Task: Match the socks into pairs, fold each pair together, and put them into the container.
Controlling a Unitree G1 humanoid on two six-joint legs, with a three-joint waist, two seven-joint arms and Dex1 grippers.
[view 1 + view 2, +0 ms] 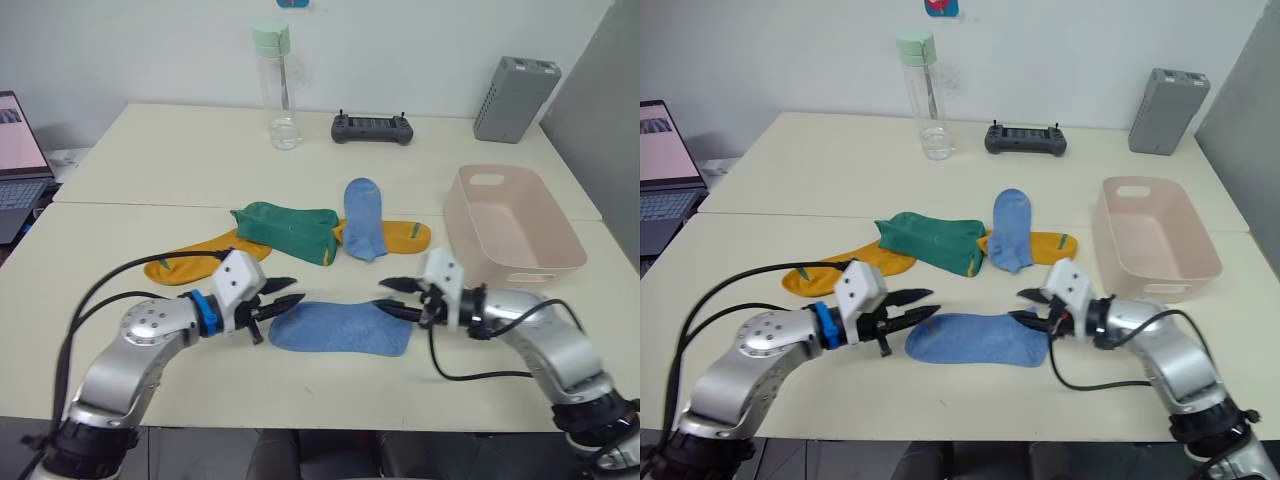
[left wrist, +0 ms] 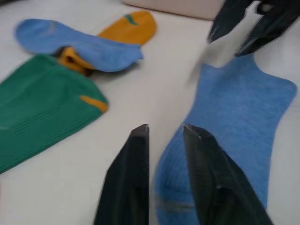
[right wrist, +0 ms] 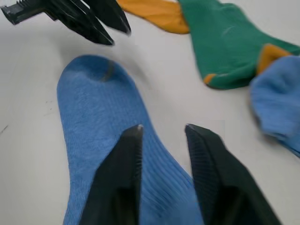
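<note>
Your left gripper (image 1: 285, 298) and right gripper (image 1: 396, 298) are hovering at opposite ends of a blue sock (image 1: 340, 328) lying flat on the surface (image 1: 150, 150), both sets of jaws spread and pinching nothing. Behind it, a second blue sock (image 1: 363, 218) is lying across a yellow sock (image 1: 408, 236), beside a green sock (image 1: 288, 229) and another yellow sock (image 1: 190, 262). The pink container (image 1: 470, 210) is sitting to your right, just beyond the right gripper.
</note>
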